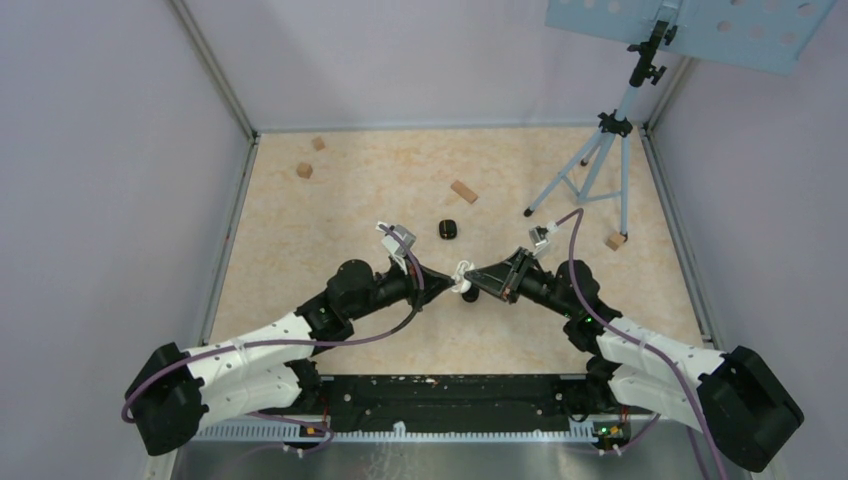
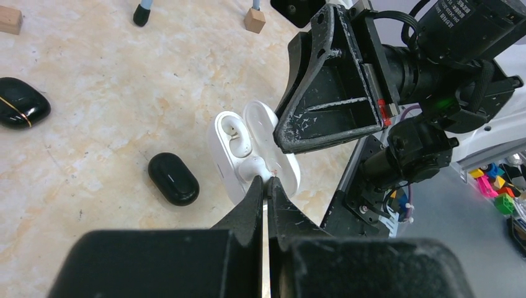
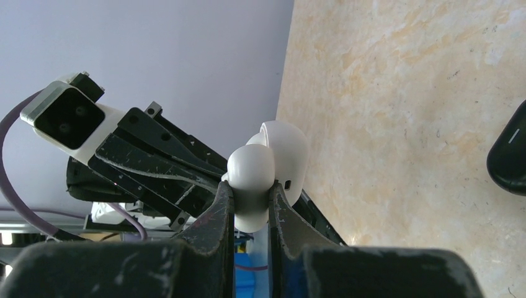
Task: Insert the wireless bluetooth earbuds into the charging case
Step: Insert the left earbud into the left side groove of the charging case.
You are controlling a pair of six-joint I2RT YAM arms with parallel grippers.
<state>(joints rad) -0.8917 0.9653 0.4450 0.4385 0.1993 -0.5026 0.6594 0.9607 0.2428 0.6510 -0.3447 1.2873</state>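
White charging case (image 2: 222, 158), lid swung open, held near the middle of the surface (image 1: 330, 210) and well clear of it, clamped across one rounded half by the right end effector (image 3: 250, 188). One white earbud (image 2: 239, 133) seated in the far well; second white earbud (image 2: 251, 167) lying at the near well, whether fully home not determinable. Left end effector (image 2: 268, 181) clenched, fingers pressed together with nothing visible between them, tips touching or almost touching the second white earbud at the case rim. Closed black case (image 2: 173, 179) lying on the surface just beside the white one; wooden block (image 2: 254, 20) well apart. Handling, as a judgement: buds very light, rigid, glossy and curved, so liable to squirt from a pinch; best taken across the stem or nudged down with closed tips rather than squeezed on the bulb. Case likewise light and slippery, with a hinge probably the weak point; best gripped on the base half, never the lid, and pressed only gently.
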